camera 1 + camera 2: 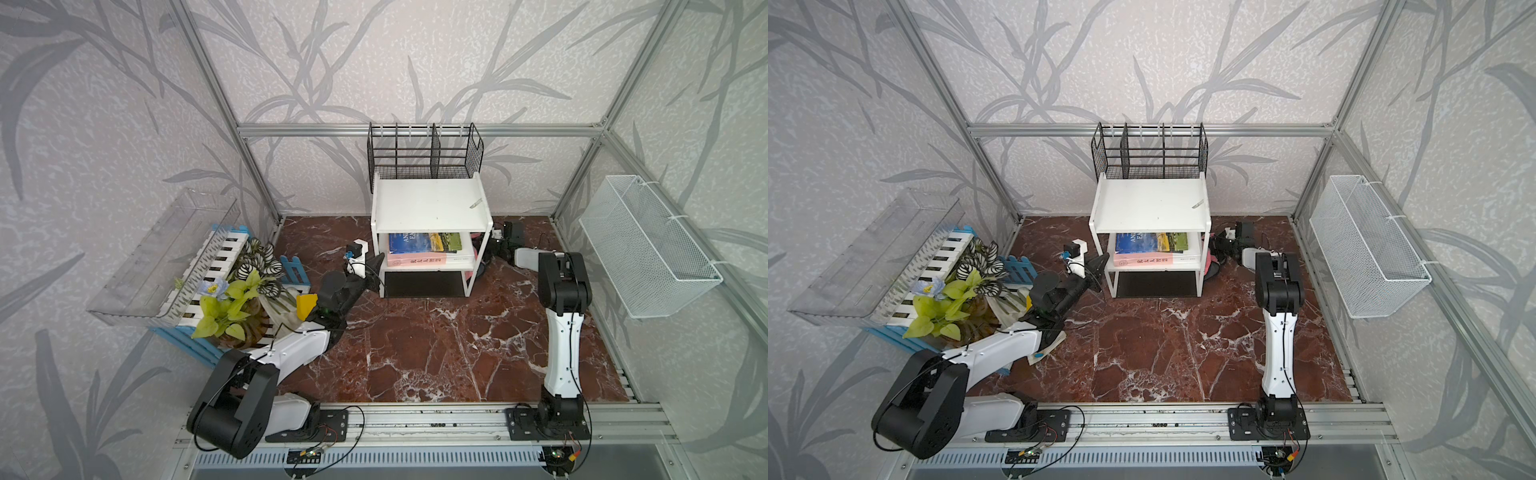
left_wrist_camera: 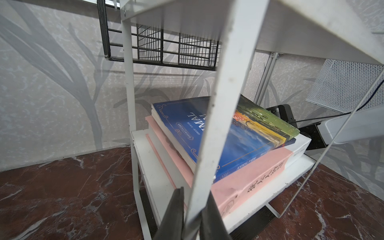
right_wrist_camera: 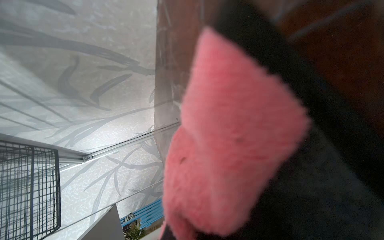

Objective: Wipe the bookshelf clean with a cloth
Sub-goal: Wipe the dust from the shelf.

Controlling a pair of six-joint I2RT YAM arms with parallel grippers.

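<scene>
Pink fuzz filled the right wrist view, and that was the cloth (image 3: 228,135), pinched in the right gripper (image 1: 1219,245). Its jaws were closed tight on the rag, though dark blur hid the fingertips themselves. The bookshelf (image 1: 415,203) stood against the middle of the back edge of the marble tabletop (image 1: 436,353). The cloth sat right up at the shelf's right side, low down, level with the middle tier. It looked to hang lengthwise down along the right-hand legs, so its long axis ran up and down while the boards it must wipe lay flat.

The top board lay above the right fingers and across toward the left arm's side, so the right arm was plainly the one placed for the job.

The left gripper (image 2: 194,194) was busy elsewhere, both fingers clamped on the shelf's front-left leg (image 2: 218,124), likely as a brace.

Only the left wrist view showed that clamp up close, plus the books (image 2: 207,133) stacked on the middle tier. Only the top views caught a small scrap (image 1: 476,203) on the top board near its right edge. No view settled whether pink actually touched white.
</scene>
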